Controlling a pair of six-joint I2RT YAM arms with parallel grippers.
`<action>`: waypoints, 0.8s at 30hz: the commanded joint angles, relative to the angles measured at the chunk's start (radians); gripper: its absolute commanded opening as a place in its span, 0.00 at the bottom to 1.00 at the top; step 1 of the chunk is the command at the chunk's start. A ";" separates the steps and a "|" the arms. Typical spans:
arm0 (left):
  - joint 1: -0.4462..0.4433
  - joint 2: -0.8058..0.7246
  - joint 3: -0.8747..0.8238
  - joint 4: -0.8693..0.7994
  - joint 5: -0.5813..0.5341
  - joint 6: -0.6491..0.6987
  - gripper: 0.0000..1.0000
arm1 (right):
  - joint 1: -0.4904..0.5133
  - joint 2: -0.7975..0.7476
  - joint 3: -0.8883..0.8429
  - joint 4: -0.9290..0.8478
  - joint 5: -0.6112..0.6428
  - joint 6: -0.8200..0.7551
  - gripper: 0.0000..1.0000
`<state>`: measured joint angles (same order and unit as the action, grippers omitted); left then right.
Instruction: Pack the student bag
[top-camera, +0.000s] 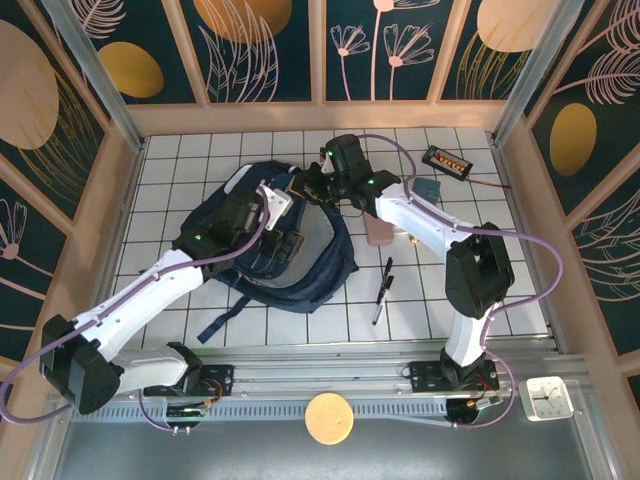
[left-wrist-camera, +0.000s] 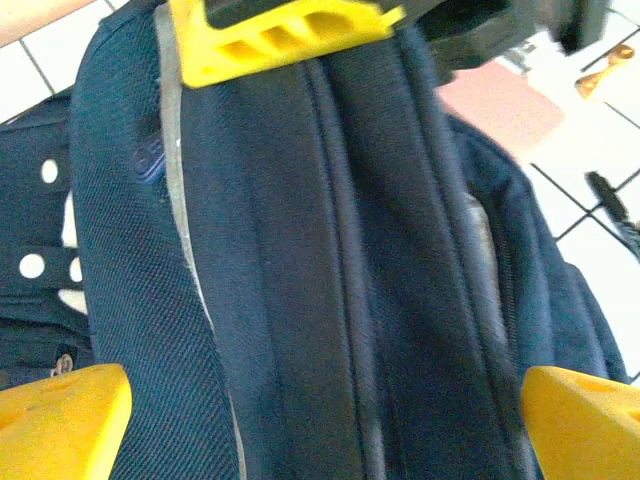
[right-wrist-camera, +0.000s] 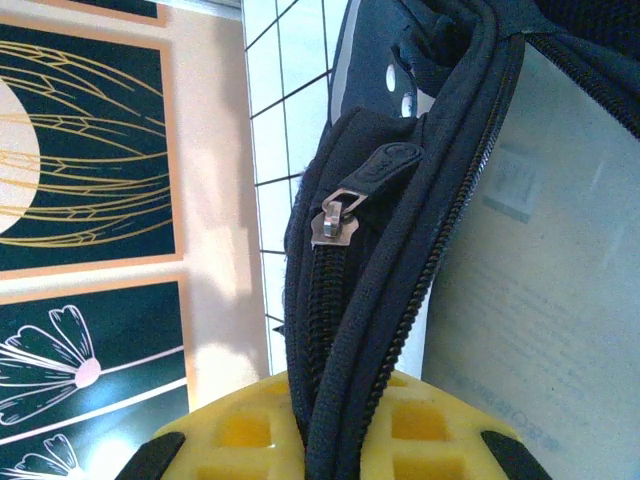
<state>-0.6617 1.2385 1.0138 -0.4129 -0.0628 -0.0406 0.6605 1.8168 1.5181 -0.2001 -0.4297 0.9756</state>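
while i watch from the overhead view, the student bag (top-camera: 300, 272) lies slumped near the middle of the white tiled table (top-camera: 180, 180), with both arms reaching in over its upper half. on its wrist camera the left gripper (left-wrist-camera: 325, 425) stands spread as wide as i see it go, one yellow fingertip (left-wrist-camera: 60, 420) at each lower corner of the view, with a thick navy fold of the bag running between them; it has hold of nothing, and i cannot tell whether the tips touch the cloth. the right gripper (right-wrist-camera: 330, 440) is closed down on the bag's zipped edge, the dark zip tape pinched between its yellow pads (right-wrist-camera: 235, 432), and the metal zip pull (right-wrist-camera: 345, 205) sits just above the pinch. a pale printed surface (right-wrist-camera: 540, 260) shows right beside that edge; i cannot tell whether it is inside the bag. on the tiles to the right of the bag, a flat pink thing (top-camera: 378, 232) lies just beside the right forearm, a black pen (top-camera: 383, 288) lies nearer the arm bases, and a small black pack with an orange label (top-camera: 446, 160) rests close to the far wall.
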 joint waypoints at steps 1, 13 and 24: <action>-0.009 0.056 0.027 0.017 -0.155 -0.074 0.97 | 0.014 -0.020 0.066 0.056 0.007 0.042 0.00; -0.007 0.159 0.146 -0.070 -0.228 -0.106 0.00 | -0.043 -0.098 -0.019 0.033 -0.002 0.035 0.19; 0.013 0.148 0.221 -0.143 -0.107 -0.056 0.00 | -0.330 -0.255 -0.134 -0.463 0.145 -0.495 0.99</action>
<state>-0.6636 1.3933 1.1694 -0.5449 -0.1905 -0.1284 0.3523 1.5295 1.3918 -0.4393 -0.3477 0.7357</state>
